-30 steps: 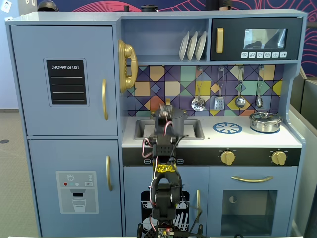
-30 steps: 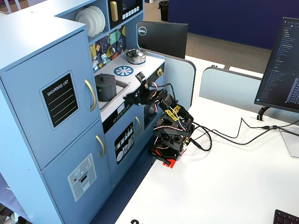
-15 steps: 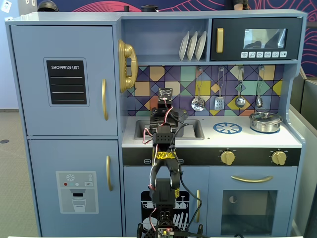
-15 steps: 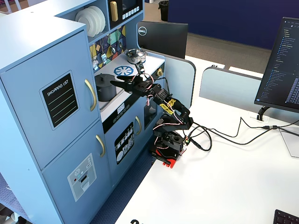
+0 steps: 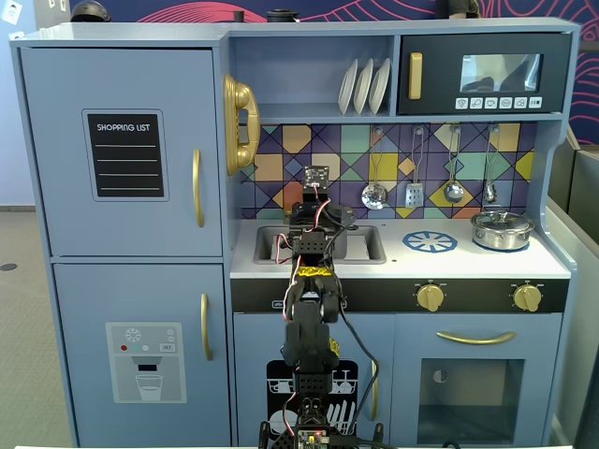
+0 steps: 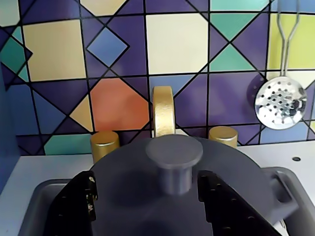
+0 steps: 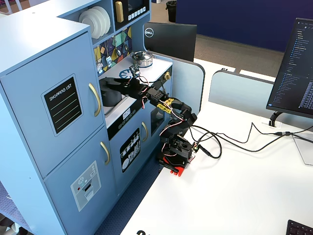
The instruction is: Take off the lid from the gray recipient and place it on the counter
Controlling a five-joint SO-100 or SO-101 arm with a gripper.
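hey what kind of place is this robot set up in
Likely an office or lab, not a real kitchen. The arm works at a blue toy kitchen standing against a white desk, with a Dell monitor behind it and another screen beside trailing cables.

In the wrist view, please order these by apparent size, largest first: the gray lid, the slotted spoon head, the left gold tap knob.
1. The lid, though it is nearest the camera.
2. The slotted spoon head.
3. The left gold tap knob, clearly smaller than the spoon head, so this order is sure.
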